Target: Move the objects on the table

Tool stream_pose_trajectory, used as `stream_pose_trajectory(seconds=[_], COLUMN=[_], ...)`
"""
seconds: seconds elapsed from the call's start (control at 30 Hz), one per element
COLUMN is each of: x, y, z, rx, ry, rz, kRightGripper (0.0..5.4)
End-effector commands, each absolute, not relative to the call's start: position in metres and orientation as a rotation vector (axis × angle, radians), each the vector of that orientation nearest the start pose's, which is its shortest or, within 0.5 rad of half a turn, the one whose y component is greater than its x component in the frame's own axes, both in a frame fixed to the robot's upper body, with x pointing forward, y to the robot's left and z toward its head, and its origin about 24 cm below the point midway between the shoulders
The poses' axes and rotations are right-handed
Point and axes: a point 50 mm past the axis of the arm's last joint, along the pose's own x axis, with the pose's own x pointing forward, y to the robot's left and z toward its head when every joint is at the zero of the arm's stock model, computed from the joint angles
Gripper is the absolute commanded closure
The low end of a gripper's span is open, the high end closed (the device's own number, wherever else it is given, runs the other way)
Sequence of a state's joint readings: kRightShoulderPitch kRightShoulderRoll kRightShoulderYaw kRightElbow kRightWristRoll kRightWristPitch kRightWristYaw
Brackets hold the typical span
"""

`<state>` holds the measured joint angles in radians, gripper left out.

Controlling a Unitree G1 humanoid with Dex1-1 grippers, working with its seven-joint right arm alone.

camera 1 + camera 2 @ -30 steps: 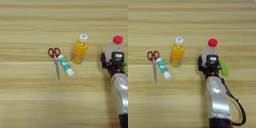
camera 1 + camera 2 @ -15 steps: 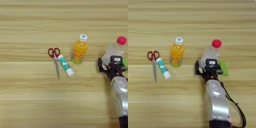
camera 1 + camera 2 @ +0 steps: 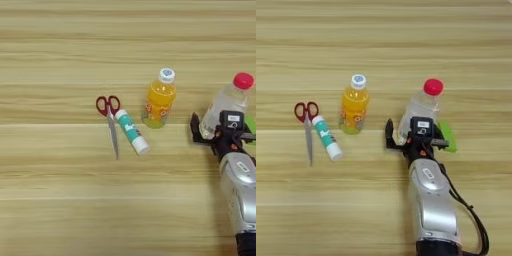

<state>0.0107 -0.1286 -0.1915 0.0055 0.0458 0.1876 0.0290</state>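
While no label is readable, the pincer (image 3: 406,136) releases the tilted clear bottle (image 3: 421,107).

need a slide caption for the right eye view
Right hand at the tilted clear bottle with red cap; orange drink bottle, glue stick and scissors to its left on the table.
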Motion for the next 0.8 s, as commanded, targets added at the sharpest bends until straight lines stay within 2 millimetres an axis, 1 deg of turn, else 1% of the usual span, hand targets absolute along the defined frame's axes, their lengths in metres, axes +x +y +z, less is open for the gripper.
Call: stream_pose_trajectory(seconds=[0.03, 0.6, 0.8], x=[0.254, 0.2534, 0.2474], y=[-0.2225, -0.2231, -0.2224], z=[0.0522, 0.0518, 0.0479], rx=[-0.074, -0.078, -0.077], ry=[0.079, 0.083, 0.099], rz=[-0.174, -0.181, -0.179], kRightGripper=[0.03, 0.03, 0.03])
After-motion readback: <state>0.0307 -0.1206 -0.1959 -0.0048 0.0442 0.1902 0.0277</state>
